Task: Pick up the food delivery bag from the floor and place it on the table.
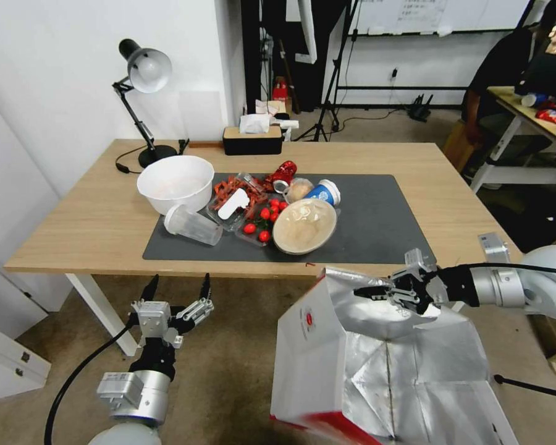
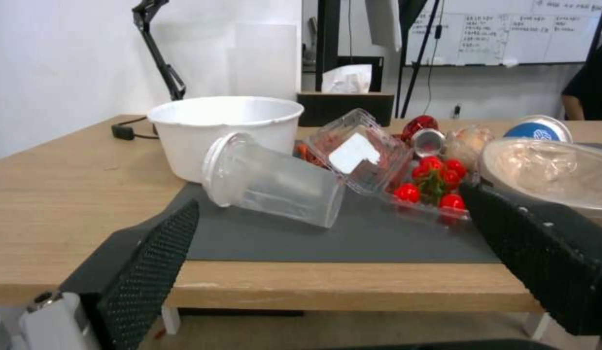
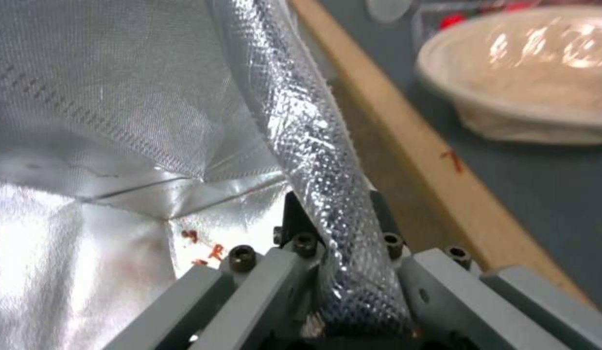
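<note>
R gripper (image 1: 377, 289), centre-right of head frame, is clamped on the silver foil rim of the big boxy red-and-white paper delivery bag (image 1: 327, 352). Bag hangs open-mouthed at lower centre, just in front of the light-wood table (image 1: 92, 222) edge, over the brown-grey floor (image 1: 228, 371). L gripper (image 1: 176, 289), lower left, fingers spread wide, holding nothing, pointing toward the table w/ white bowl (image 1: 175, 182) & clear plastic cup (image 1: 193, 225) on dark grey mat (image 1: 377, 216).
</note>
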You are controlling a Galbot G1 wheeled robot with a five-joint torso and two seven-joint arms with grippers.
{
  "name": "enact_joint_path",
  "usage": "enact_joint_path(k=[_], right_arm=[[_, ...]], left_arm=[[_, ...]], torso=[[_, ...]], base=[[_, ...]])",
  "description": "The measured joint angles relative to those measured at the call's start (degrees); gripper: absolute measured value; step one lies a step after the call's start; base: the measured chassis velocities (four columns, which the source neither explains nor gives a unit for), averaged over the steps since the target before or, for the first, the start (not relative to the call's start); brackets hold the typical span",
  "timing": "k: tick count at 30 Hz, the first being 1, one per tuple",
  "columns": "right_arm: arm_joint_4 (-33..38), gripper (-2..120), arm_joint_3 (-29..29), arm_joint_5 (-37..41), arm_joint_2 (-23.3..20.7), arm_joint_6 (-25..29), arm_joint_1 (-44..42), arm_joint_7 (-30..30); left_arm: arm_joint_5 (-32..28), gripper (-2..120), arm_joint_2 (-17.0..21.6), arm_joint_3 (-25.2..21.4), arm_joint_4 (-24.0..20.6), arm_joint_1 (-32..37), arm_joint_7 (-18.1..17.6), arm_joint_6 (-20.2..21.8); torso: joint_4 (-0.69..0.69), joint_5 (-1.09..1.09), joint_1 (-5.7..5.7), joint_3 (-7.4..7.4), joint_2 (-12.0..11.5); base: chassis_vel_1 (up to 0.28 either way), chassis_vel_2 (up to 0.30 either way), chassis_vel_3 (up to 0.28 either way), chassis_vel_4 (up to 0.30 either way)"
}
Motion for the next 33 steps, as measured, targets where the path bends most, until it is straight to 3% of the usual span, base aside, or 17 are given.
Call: enact_joint_path(k=[7, 19, 33], right_arm=[[2.2, 0, 2.7, 9.7, -0.9, 0.0, -0.3, 4.7], [5.8, 0, 6.2, 21.2, -3.0, -0.7, 1.1, 6.8], [7.3, 0, 7.4, 30.2, -6.0, -0.7, 5.6, 10.5]], left_arm=[[0.7, 100, -0.3, 0.0, -0.3, 0.5, -0.1, -0.3], [1.6, 100, -0.7, -0.4, -2.0, 1.8, -0.1, -1.0], [2.8, 100, -1.2, -0.5, -3.4, 2.9, -0.4, -1.5]], torso=[[0.00, 0.00, -0.06, -0.07, -0.1], [0.00, 0.00, -0.12, -0.15, -0.3], [0.00, 0.00, -0.15, -0.19, -0.3]], base=[[0.000, 0.000, 0.000, 0.000], [0.000, 0.000, 0.000, 0.000], [0.000, 0.000, 0.000, 0.000]])
